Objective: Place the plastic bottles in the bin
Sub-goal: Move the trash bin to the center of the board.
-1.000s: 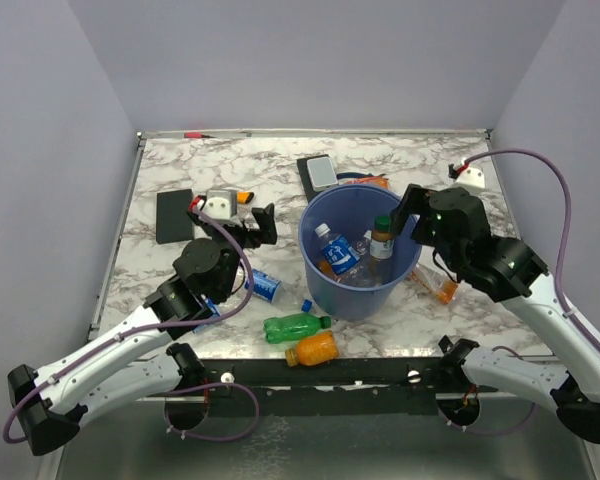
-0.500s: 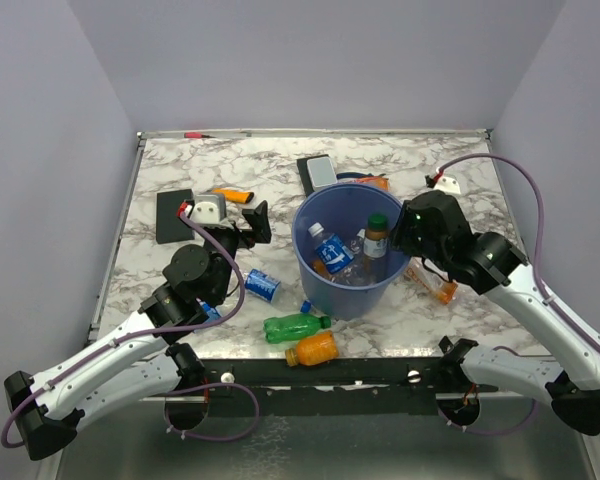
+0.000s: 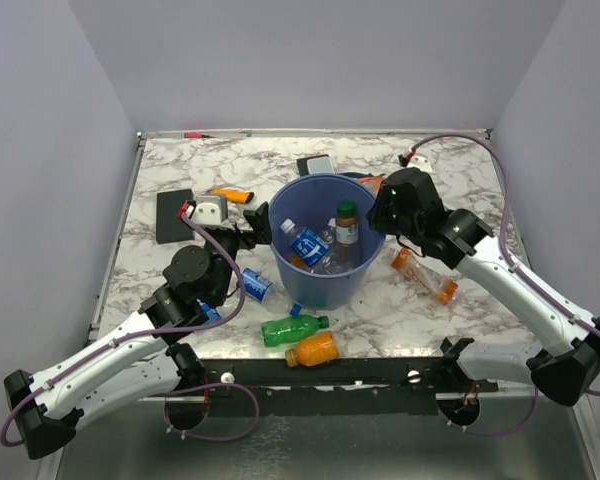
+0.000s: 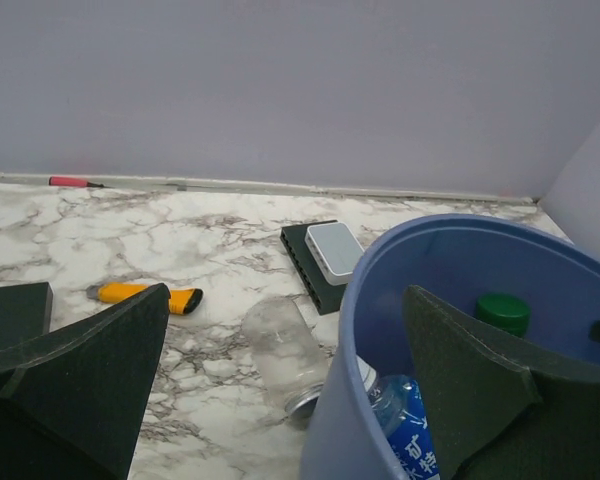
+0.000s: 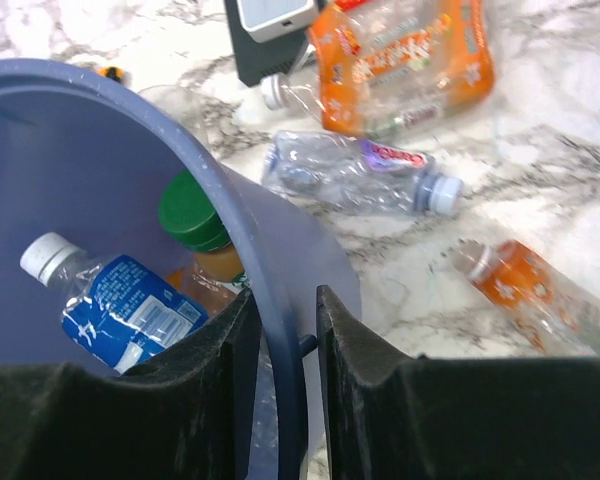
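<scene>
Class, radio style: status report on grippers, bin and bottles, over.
Left gripper open beside bin. Right gripper shut on bin rim. Green bottle, orange bottle lie outside.

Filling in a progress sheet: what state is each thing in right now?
bin: upright, bottles inside.
right gripper: jaws shut on bin rim.
left gripper: jaws open, empty.
green bottle: lying on table.
orange bottle: lying on table.
green-capped bottle: standing in bin.
</scene>
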